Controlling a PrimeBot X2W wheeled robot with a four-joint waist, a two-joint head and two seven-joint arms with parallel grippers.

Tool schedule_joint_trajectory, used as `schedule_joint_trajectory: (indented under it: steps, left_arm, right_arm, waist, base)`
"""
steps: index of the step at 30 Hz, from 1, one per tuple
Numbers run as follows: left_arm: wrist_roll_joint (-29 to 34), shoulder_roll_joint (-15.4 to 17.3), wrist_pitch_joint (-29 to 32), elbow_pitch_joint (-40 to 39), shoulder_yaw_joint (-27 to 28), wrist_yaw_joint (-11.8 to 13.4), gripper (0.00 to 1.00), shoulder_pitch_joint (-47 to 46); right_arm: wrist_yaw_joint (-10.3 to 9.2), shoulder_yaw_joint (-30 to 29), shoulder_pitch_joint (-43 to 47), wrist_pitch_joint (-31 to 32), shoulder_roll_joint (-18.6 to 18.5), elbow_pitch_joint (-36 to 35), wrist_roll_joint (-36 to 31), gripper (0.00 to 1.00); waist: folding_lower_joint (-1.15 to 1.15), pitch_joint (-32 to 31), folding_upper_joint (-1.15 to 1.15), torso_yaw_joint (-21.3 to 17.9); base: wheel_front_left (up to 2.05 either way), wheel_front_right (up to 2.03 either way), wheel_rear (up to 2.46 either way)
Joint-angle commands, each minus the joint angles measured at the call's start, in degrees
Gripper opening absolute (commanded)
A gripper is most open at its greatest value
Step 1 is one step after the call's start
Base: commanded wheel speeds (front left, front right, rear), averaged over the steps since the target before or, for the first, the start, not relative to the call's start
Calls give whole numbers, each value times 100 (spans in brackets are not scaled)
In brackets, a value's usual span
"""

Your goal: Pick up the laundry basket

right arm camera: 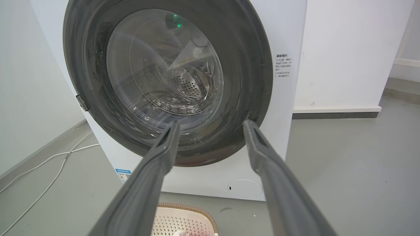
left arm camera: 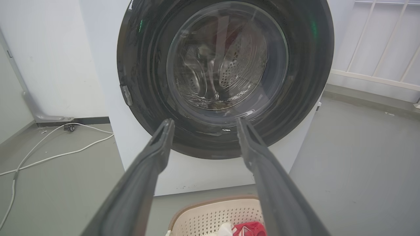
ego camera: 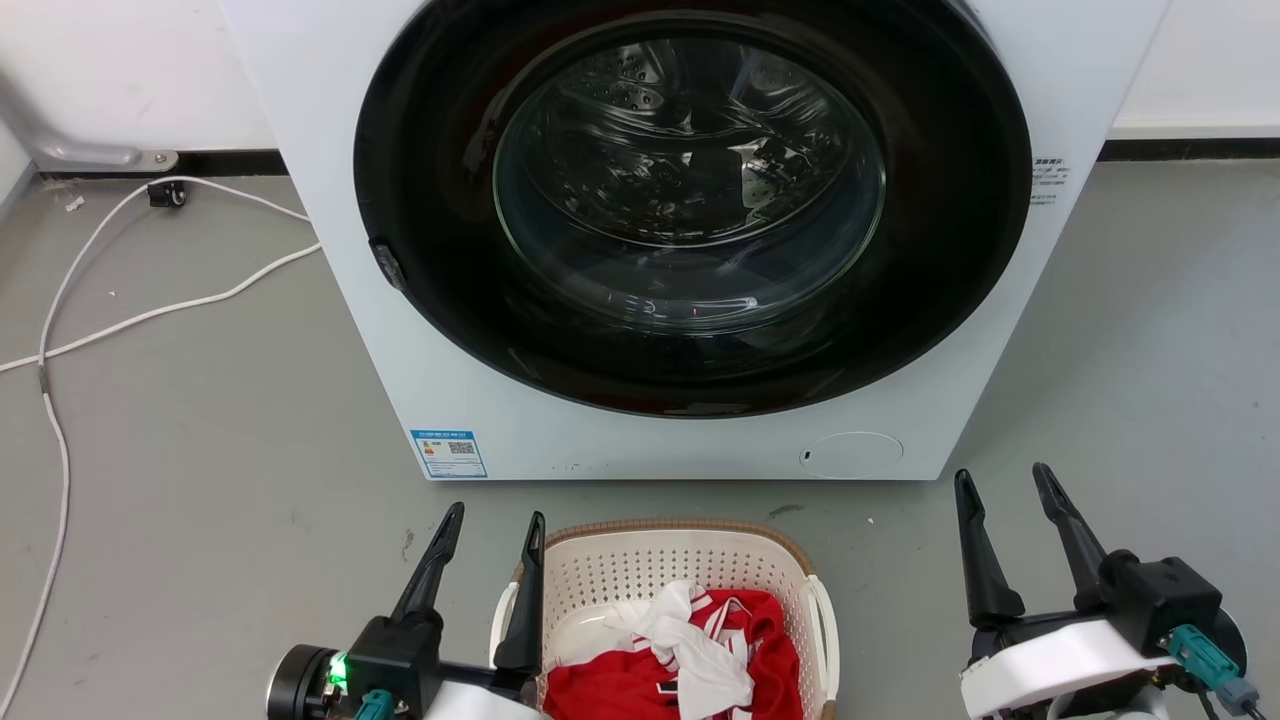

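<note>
Hovering empty and spread wide, my left gripper [ego camera: 496, 515] and right gripper [ego camera: 1002, 474] flank the laundry basket [ego camera: 640, 570], presumably to lift from 2 sides.

My left pincer [ego camera: 497, 513]: two long black tapered fingers [ego camera: 430, 570], green light [ego camera: 338, 668] at wrist.
My right pincer [ego camera: 1001, 472]: same fingers, white shell [ego camera: 1060, 665], teal plug [ego camera: 1205, 660].

Cream laundry basket [ego camera: 640, 572], dotted with holes, brown woven-look rim, white handles. Inside, a red garment [ego camera: 590, 695], perhaps white-striped, and white cloth [ego camera: 700, 665]. White washing machine [ego camera: 330, 260], black door ring [ego camera: 960, 260]; grey floor [ego camera: 200, 470].
</note>
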Motion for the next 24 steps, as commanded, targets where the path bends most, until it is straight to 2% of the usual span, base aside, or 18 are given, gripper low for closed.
schedule_joint_trajectory:
  steps: [1, 7, 13, 24]
  left_arm:
    - [-41, -5, -18, 6, -1, 12, 100, 33]
    - [-172, -5, -18, 30, 9, 37, 100, 19]
    - [-144, -5, -18, 55, 39, 7, 100, -117]
    - [-12, -5, -17, 557, 451, -121, 100, -915]
  right_arm:
    - [-2, 5, -17, -16, -15, 3, 13, 100]
    - [-2, 39, -58, -16, -15, 11, -31, 100]
    - [-2, 69, -165, -15, -15, -13, -60, 100]
    - [-2, 164, -904, 111, -15, 290, -313, 100]
  waist:
    - [0, -1, 0, 1]
    - [0, 57, 0, -12]
    - [0, 369, 0, -65]
    - [0, 1901, 0, -205]
  base:
    - [0, 0, 0]
    - [0, 0, 0]
    - [0, 0, 0]
    - [0, 0, 0]
